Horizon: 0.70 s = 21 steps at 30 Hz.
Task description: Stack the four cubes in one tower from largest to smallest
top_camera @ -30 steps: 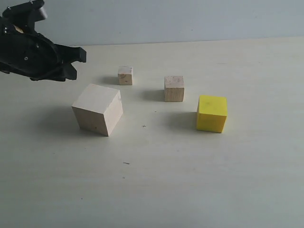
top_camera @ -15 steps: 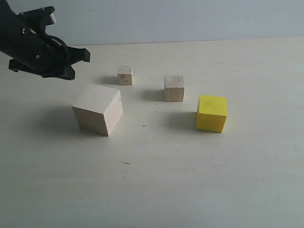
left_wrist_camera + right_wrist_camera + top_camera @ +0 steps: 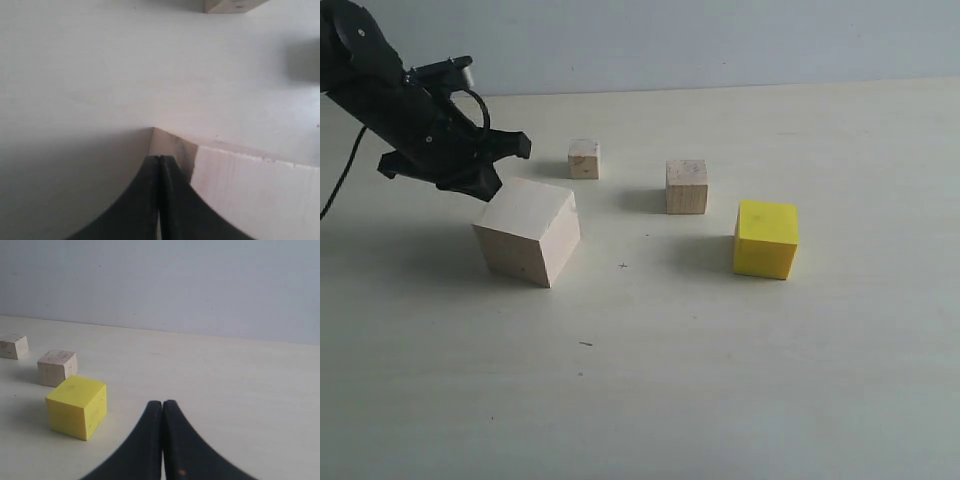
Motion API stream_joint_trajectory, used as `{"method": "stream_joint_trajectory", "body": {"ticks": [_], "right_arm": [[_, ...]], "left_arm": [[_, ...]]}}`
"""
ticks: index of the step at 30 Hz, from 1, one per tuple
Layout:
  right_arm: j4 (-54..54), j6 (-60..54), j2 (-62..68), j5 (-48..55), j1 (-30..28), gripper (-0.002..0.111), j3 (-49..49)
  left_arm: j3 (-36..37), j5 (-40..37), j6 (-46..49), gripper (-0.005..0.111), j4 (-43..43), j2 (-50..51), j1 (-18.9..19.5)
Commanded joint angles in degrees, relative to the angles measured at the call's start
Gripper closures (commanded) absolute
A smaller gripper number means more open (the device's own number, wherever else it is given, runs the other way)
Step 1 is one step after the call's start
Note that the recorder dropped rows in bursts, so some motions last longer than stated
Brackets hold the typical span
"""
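Surface: pale cream desk (image 3: 720,380) ran back to a plain grey-blue wall (image 3: 720,40); a few small dark specks marked the desk.
Largest: the large cube (image 3: 527,232) was bare pale wood. It stood on the desk at the left of the exterior view, turned so that one upright edge faced the camera, and its top was lit brighter than its two visible sides.
Second: the yellow cube (image 3: 766,239) was a bright, even yellow. It stood on the desk at the right, well apart from the large cube.
Third: the small cube (image 3: 687,187) was bare wood, a little browner and rougher in grain. It stood behind and to the left of the yellow cube, near it but not touching.
Smallest: the tiny cube (image 3: 584,159) was bare pale wood and stood farthest back, apart from both the large cube and the small cube.
Stacking: each of the four rested on the desk alone.
Left side: the left pincer (image 3: 159,160) was black, its fingers pressed together with nothing between them. Its tip was at the far left corner of the large cube's top, and contact with the wood could not be told. The left arm (image 3: 415,115) reached in from the upper left, tilted downward.
Right side: the right pincer (image 3: 162,405) was black, its fingers closed flat against each other and gripping nothing. It was well above bare desk, with the yellow cube nearest to it and the small and tiny cubes farther off.
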State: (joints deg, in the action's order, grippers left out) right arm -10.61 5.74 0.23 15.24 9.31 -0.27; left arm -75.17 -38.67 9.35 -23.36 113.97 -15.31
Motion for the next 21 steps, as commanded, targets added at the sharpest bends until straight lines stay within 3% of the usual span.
{"method": "stream_joint_trajectory", "body": {"ticks": [1, 12, 21], "right_arm": [[0.2, 0.0, -0.2, -1.0, 0.0, 0.108, 0.3], [0.2, 0.0, -0.2, -1.0, 0.0, 0.108, 0.3], [0.2, 0.0, -0.2, -1.0, 0.0, 0.108, 0.3]], "left_arm": [[-0.3, -3.5, 4.4, 0.107, -1.9, 0.7, -1.1], [-0.3, -7.8, 5.5, 0.107, -7.6, 0.7, -1.8], [-0.3, -5.3, 5.5, 0.107, -8.8, 0.7, -6.3]]}}
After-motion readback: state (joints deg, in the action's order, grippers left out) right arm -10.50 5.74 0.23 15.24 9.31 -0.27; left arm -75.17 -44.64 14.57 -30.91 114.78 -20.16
